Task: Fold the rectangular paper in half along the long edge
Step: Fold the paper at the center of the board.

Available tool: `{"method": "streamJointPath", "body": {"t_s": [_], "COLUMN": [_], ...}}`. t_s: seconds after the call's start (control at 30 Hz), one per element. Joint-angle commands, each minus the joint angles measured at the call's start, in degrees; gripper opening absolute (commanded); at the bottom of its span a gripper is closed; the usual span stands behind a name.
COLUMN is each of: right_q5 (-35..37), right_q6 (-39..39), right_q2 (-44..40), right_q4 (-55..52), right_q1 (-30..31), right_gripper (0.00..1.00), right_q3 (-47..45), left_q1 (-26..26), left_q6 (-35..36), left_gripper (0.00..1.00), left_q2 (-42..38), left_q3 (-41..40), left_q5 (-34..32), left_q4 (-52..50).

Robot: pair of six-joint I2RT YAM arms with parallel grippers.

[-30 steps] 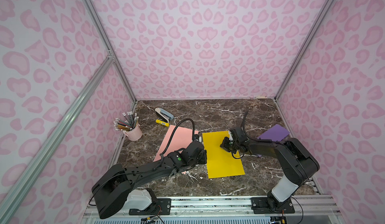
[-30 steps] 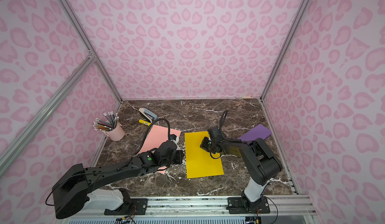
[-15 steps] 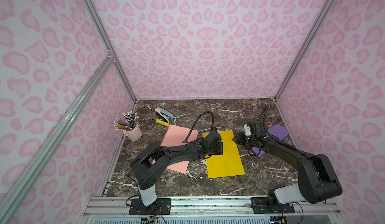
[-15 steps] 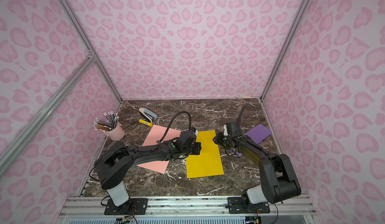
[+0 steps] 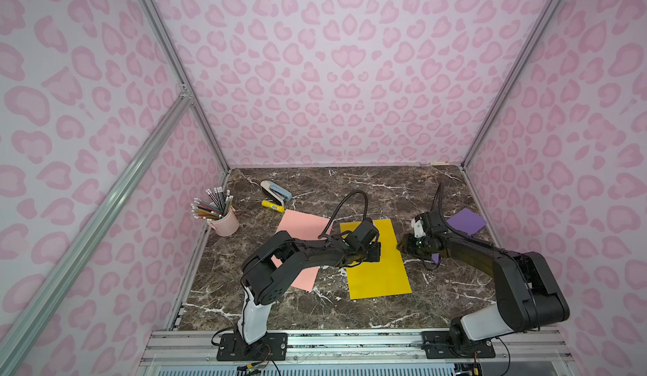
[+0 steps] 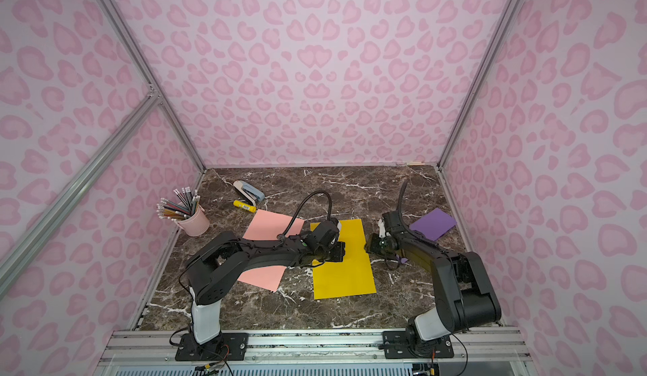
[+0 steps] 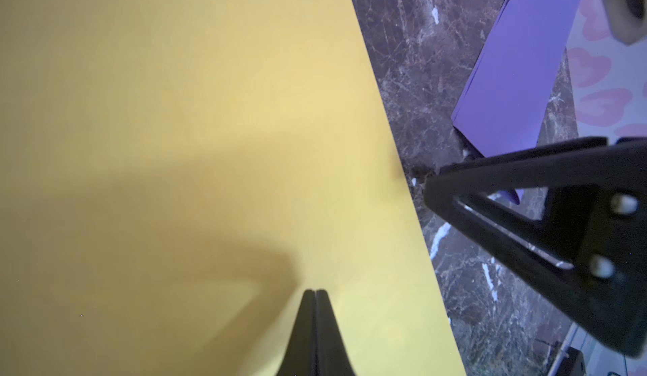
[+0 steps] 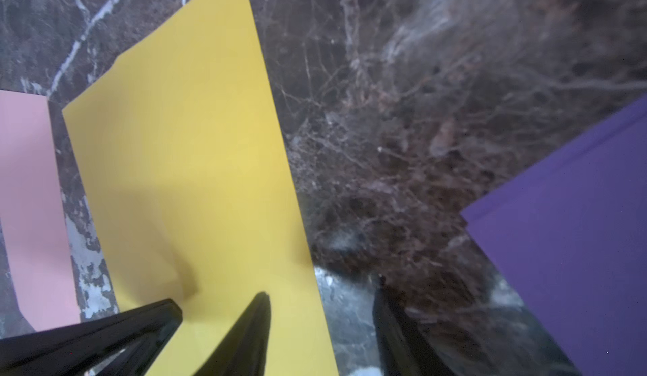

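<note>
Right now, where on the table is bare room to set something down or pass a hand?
Free: the back strip of the table, between the stapler and the purple paper; the front strip, between the yellow paper and the rail. Crowded: the middle, with the left gripper over the yellow paper and the right gripper at its edge toward the purple paper.

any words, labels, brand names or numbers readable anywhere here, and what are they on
No text can be read in any view.
Yellow tube beside the stapler: any label on either is too small to read.
Yellow paper, pink paper, purple paper: no print on the sides that show.
Pencils in the pink cup: too small to tell.
</note>
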Motion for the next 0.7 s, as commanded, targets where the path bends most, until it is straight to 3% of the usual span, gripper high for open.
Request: {"method": "streamJointPath", "body": {"t_s": [0.0, 0.67], "right_q5": [-2.0, -28.5], "right_q6": [-2.1, -0.1], "right_q2": [3.0, 0.0], "right_q4": [-1.1, 6.4], "right_q1": [0.1, -0.1], "right_gripper": [0.53, 0.55], "right_q3": [-1.0, -7.9], "left_q1": [0.1, 0.6], "left_q6": [0.0, -1.5], "left_gripper": [0.04, 0.04], "left_q2": [0.5, 1.5], "left_q3": [-0.7, -1.1], "left_q5": [0.6, 1.5], "left_q4": [3.0, 0.0]}}
